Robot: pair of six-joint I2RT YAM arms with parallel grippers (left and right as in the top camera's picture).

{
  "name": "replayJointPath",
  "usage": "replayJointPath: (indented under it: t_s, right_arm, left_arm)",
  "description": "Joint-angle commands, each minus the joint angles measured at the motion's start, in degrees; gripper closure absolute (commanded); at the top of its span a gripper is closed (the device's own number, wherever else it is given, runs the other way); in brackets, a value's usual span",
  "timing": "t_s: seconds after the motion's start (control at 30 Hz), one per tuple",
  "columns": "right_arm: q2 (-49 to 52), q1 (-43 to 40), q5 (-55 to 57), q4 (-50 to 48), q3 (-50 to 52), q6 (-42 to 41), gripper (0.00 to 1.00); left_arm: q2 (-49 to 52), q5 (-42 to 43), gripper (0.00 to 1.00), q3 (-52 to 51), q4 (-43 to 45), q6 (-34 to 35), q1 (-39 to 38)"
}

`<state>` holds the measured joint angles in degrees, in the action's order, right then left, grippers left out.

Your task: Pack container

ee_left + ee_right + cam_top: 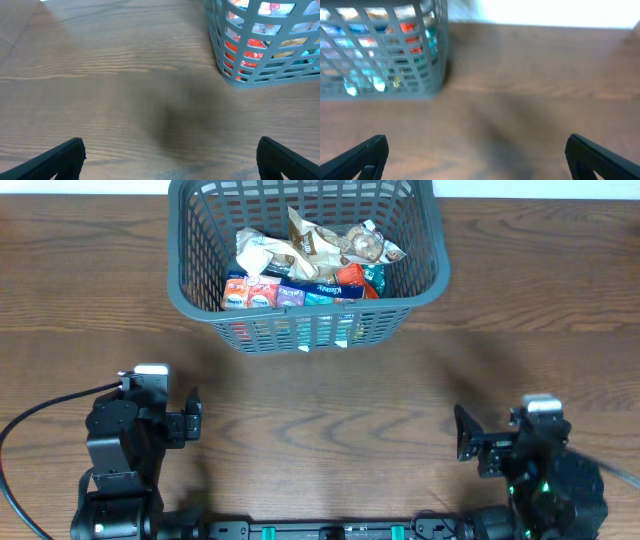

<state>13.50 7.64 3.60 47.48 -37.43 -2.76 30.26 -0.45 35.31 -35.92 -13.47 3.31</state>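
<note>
The grey lattice container (190, 255) stands at the back middle of the wooden table, filled with several snack packets (305, 270) in white, brown, orange, blue and teal. It also shows in the left wrist view (260, 75) at the top right and in the right wrist view (432, 75) at the top left. My left gripper (193, 420) sits near the front left, open and empty, fingers wide apart (170, 160). My right gripper (464, 442) sits near the front right, open and empty (477, 157). Both are well short of the container.
A black cable (30, 430) curves along the table at the far left. Bare wood table (330, 400) lies between the grippers and the container. No loose packets show on the table.
</note>
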Motion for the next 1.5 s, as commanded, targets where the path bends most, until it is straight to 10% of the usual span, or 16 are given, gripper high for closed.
replayJointPath:
  t_s: [0.0,0.4,1.47]
  right_arm:
    - [-4.0,0.3,-1.1,-5.9,8.2,0.2,0.01]
    - [-11.9,0.3,-1.0,-43.1,31.5,3.1,0.01]
    - [-13.2,-3.1,-3.0,-43.2,37.1,0.5,0.01]
  left_arm:
    - [0.0,-0.7,0.01,0.2,0.0,0.1,-0.2]
    - [0.0,-0.7,0.01,0.2,0.0,0.1,-0.2]
    - [0.0,-0.7,0.01,0.2,0.0,0.1,-0.2]
